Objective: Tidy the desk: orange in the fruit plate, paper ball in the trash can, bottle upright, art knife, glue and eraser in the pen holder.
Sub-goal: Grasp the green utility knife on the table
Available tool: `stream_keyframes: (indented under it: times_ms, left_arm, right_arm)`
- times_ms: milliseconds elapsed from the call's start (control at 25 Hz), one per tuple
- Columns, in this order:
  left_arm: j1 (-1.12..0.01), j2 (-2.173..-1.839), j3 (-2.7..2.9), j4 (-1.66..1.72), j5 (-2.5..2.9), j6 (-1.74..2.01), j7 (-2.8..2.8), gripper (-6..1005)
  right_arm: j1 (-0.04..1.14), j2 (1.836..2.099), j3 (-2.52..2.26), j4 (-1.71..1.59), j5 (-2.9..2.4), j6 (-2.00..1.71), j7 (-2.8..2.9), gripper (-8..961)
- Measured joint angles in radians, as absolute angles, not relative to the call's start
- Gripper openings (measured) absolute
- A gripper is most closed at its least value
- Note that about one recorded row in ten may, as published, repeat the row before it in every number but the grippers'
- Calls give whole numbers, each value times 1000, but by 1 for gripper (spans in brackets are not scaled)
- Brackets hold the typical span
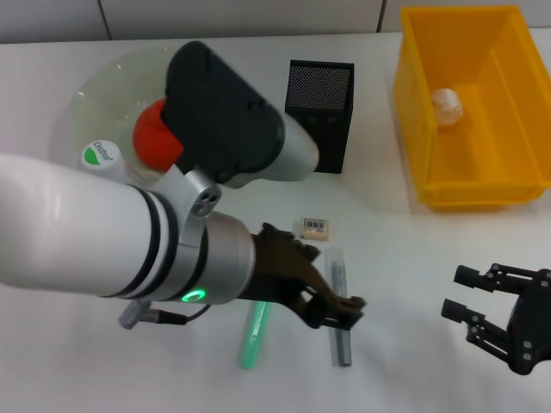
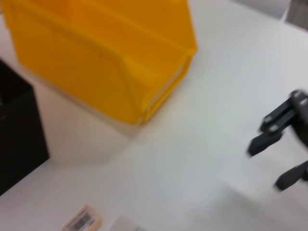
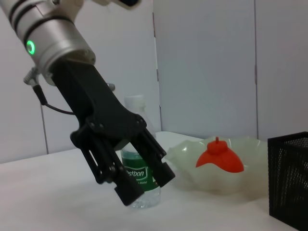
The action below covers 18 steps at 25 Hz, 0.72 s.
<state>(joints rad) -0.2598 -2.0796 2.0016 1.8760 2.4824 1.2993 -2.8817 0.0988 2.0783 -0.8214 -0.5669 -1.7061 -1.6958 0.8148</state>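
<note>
The orange lies in the pale green fruit plate at the back left, also seen as orange in plate. The bottle stands upright beside the plate; its cap shows from above. A paper ball lies in the yellow trash can. The eraser, a grey art knife and a green glue stick lie on the table in front of the black pen holder. My left gripper hovers open over the knife. My right gripper stands half open at the front right.
The trash can and pen holder stand side by side at the back with a gap between them. White table lies between the eraser and the right gripper. My bulky left arm hides part of the plate.
</note>
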Motion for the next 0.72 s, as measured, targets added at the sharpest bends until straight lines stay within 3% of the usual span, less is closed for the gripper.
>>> stream_keyframes:
  times_ms: [320,720]
  left_arm:
    - [-273,-2080,1989,1794,2507,1250,-2882,739]
    - [-379,-2080,2002,1653,2577,1252,-2881,736]
  right_arm:
    - [125,2077,-826,-529,-1706,-1660,800,420]
    - [132,2079,-829,-523,-1707,-1630,799,421]
